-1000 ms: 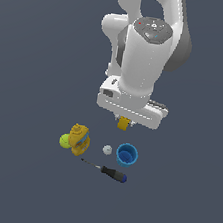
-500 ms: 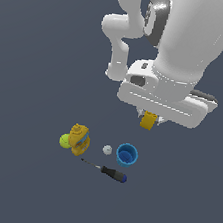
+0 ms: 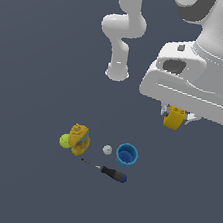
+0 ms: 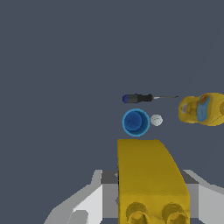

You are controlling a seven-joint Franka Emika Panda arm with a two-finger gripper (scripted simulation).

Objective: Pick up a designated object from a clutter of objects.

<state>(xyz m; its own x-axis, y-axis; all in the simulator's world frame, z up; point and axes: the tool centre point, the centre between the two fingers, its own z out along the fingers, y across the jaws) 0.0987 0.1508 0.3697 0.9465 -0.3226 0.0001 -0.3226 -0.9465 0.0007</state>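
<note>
Jaws pinching the brick [image 3: 175, 117], lifted well above the cup [image 3: 126, 155], ball [image 3: 107, 150] and screwdriver [image 3: 108, 172] on the surface.

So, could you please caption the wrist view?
Gripper holding the yellow brick above blue cup, white ball and screwdriver.

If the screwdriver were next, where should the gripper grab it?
Grip the screwdriver on its thick dark handle, coming straight down with the fingers across it. It lies flat, the shaft is too thin to pinch, and the cup sits close beside the handle.
</note>
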